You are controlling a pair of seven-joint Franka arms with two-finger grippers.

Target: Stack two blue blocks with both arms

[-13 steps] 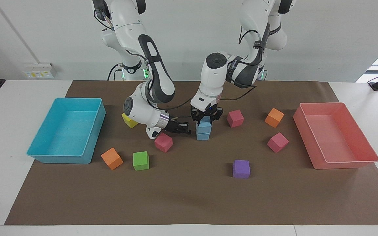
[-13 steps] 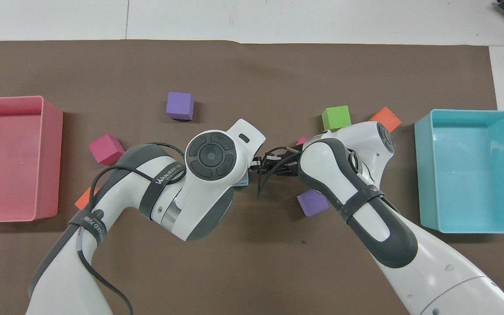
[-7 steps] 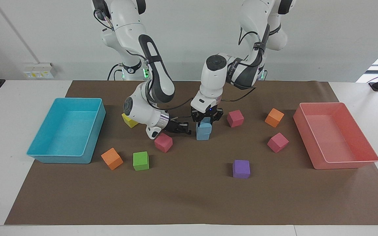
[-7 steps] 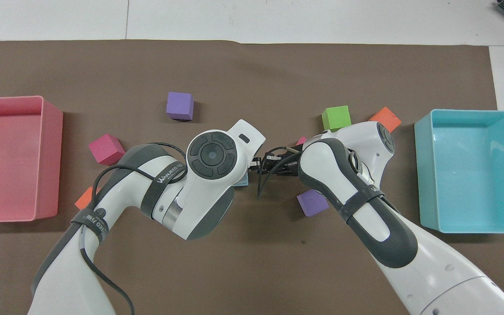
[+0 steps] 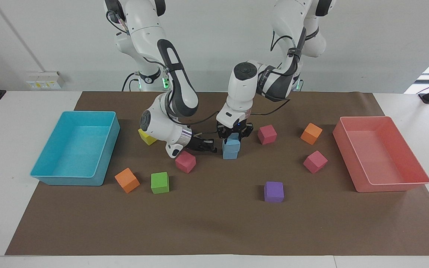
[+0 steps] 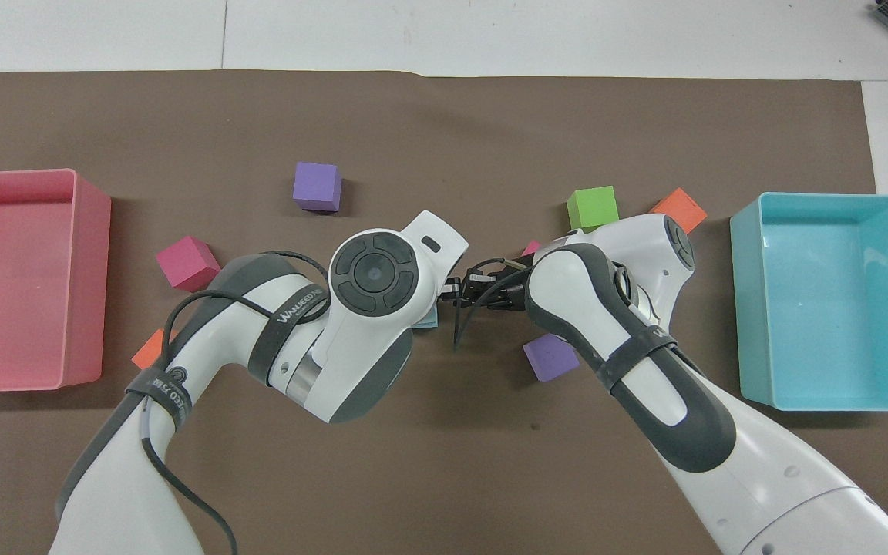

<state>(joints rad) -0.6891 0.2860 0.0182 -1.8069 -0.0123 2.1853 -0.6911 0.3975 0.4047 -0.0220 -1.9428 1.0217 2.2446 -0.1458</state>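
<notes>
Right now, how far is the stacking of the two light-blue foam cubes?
Nearly done: the upper light-blue foam cube sits on the lower light-blue cube. In hand: the left gripper is shut on the upper cube. The right gripper, shut and empty, waits beside the stack. Left: release and lift away.

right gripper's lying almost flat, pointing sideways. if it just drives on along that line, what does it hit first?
Most likely the stacked blue blocks: the right gripper, shut and empty, points at them from close by, where the left gripper holds the top block. Depth is hard to judge; it could slip just past.

Bright, even overhead light; soft shadows, sharp focus.
</notes>
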